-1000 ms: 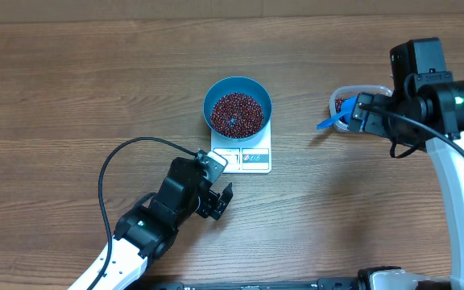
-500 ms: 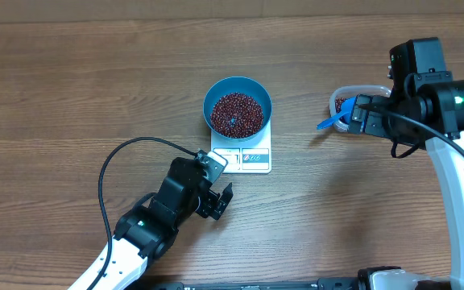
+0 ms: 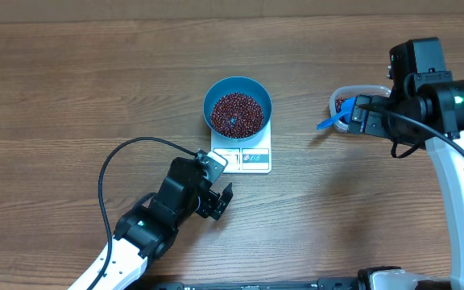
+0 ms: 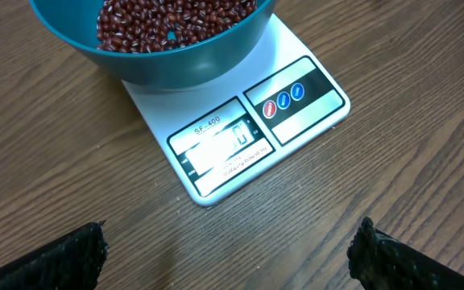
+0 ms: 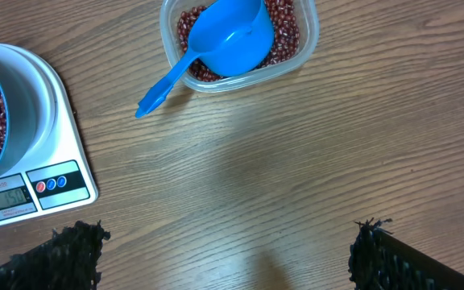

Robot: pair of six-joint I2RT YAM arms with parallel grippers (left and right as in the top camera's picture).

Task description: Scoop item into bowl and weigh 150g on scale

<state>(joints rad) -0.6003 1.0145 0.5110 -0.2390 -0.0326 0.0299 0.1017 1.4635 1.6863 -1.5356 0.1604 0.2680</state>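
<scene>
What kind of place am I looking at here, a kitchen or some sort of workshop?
Probably a robot test bench rather than a kitchen: a wooden table, an open left gripper and right gripper, and a kitchen scale carrying a bowl of beans.

Beans (image 3: pixel 235 112) in bowl (image 3: pixel 215 91) on scale (image 3: pixel 254 159)
</scene>
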